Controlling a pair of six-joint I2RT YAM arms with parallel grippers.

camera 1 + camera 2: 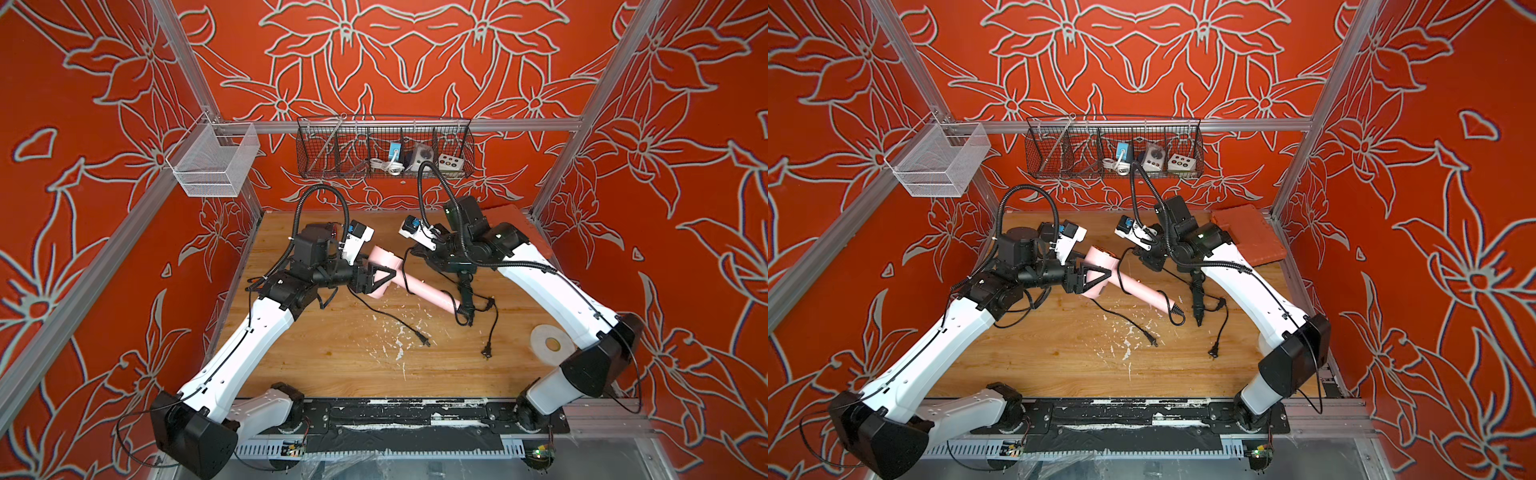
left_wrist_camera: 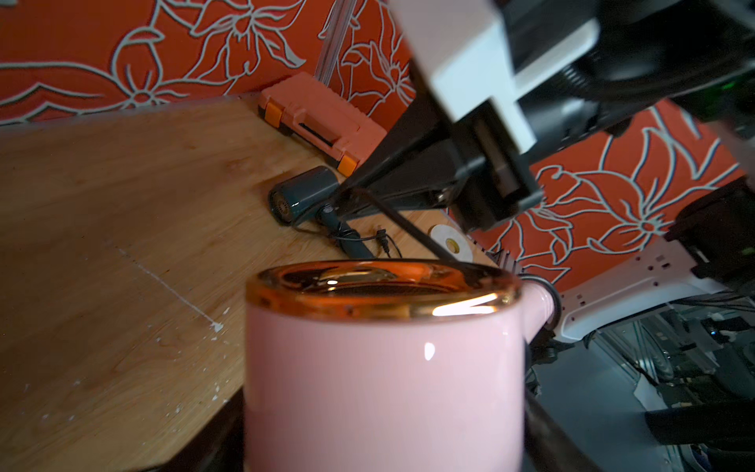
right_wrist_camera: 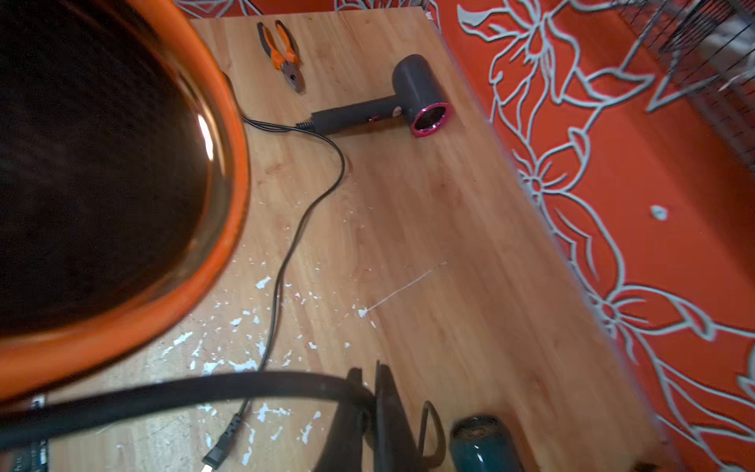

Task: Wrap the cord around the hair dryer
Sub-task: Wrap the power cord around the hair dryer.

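Your left gripper (image 1: 376, 279) is clamped partway open around the pink hair dryer (image 1: 419, 287) barrel, with the handle pointing away from it. Your right gripper (image 3: 367, 392) is fully closed, pinching the black cord (image 3: 184, 390) just beside the barrel's orange-rimmed mouth.

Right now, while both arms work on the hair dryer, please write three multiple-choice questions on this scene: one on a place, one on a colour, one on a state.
1. Where is the orange tool case? A. in the wire basket B. at the far right corner of the table C. at the front edge
2. What colour is the hair dryer in the left gripper? A. pink B. green C. white
3. How is the right gripper? A. wide open B. shut on pliers C. shut on the black cord
Key: B, it lies by the back wall; A, its body is pink; C, it pinches the cord.
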